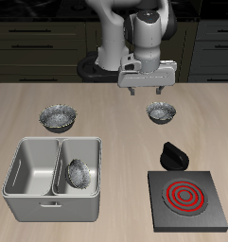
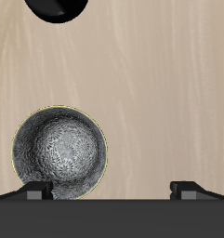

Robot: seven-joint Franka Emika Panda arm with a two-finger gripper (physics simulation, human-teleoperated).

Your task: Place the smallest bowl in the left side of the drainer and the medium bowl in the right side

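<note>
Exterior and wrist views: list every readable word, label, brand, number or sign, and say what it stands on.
None: no text can be read in either view.
The stove plate carries only red concentric rings, no lettering.
The drainer, the silver bowl in it, the two silver bowls on the table and the gripper show no marks.

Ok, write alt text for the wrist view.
A crinkly silver bowl sits on a pale wooden table just off the open gripper. A black round object is cut off at the frame's edge.
</note>
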